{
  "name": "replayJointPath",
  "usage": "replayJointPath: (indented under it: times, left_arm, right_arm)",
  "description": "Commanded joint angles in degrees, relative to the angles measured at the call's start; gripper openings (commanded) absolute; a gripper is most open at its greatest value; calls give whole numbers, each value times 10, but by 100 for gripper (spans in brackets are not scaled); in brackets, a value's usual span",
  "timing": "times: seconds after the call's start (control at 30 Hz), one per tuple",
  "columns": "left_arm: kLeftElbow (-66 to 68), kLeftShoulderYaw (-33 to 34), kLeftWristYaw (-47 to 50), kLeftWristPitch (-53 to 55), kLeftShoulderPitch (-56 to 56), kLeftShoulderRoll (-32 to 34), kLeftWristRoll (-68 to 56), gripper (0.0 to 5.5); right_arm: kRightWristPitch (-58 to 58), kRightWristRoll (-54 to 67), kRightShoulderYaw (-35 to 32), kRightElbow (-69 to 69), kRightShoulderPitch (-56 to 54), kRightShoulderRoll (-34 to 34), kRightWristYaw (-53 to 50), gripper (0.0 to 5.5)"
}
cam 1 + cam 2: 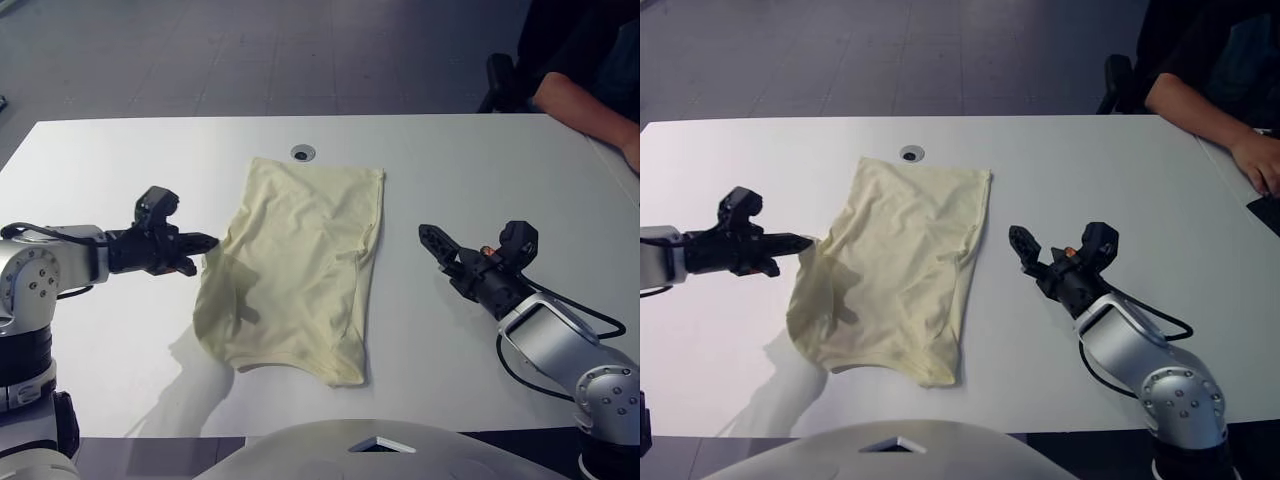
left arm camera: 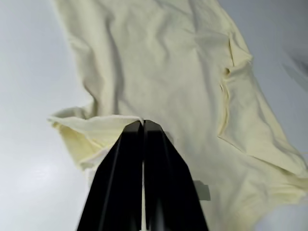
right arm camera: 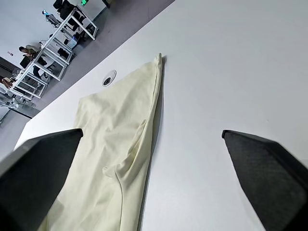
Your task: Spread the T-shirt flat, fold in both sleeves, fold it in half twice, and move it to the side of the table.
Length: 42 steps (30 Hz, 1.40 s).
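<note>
White bench (image 1: 480, 170), pale yellow T-shirt (image 1: 300, 260) lying mid-surface, its left edge lifted. Left hand (image 1: 200, 243) at that edge; left wrist view shows its fingers (image 2: 130, 159) pressed together, pinching the cloth. Right hand (image 1: 440, 255) over bare bench right of the T-shirt, spread wide, holding nothing.

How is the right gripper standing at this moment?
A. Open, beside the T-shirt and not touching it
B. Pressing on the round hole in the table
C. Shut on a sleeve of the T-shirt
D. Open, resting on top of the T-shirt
A: the right gripper has its fingers spread wide over the bare table, with a clear gap to the near edge of the T-shirt.
</note>
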Motion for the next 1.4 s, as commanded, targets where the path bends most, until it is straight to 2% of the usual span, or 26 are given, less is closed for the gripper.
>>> replayJointPath:
  times: [0.03,0.2,0.43,0.57,0.77,0.87,0.97,1.13,1.3,1.4]
  left_arm:
    - [-27,-19,13,16,-2,-20,-9,3]
    - [-30,-37,60,21,-10,-80,2,3]
    - [-64,-15,139,75,-1,-175,9,3]
    - [-59,29,161,94,-18,-219,-20,69]
    - [-59,72,133,95,-51,-198,-84,167]
    - [-56,66,71,-22,-30,-97,-34,229]
    - [-18,30,-36,-225,56,20,83,273]
    - [67,4,-159,-541,194,102,248,351]
    - [165,-43,-192,-855,282,138,397,436]
    - [208,-61,-192,-976,320,144,443,491]
  right_arm:
    - [-4,-7,6,-4,1,4,-5,540]
    - [-1,-4,4,3,-10,0,-4,540]
    - [17,3,12,27,-38,-10,12,540]
    - [23,3,13,27,-40,-13,15,540]
    - [72,-66,27,6,-59,-71,69,540]
    - [126,-192,67,-41,-89,-167,161,540]
    - [129,-341,125,-97,-93,-281,296,540]
    - [57,-544,226,-149,-50,-430,494,540]
    - [-24,-649,261,-137,-18,-465,596,540]
    - [-58,-689,273,-124,-12,-463,633,540]
